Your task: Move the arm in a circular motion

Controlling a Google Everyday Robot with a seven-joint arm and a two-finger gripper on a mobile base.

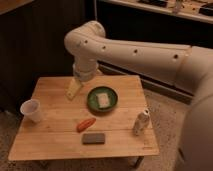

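Observation:
The cream-white arm reaches in from the right edge, bends at a bulbous joint at upper centre and points down over a wooden table. Small dark holes dot its long segment. It ends in a pale yellowish tapered gripper that hangs well above the table's back left part, left of a green plate.
On the table stand a white cup at the left, the green plate with a pale square item, an orange carrot-like item, a dark grey block and a white bottle at the right. Dark cabinets stand behind.

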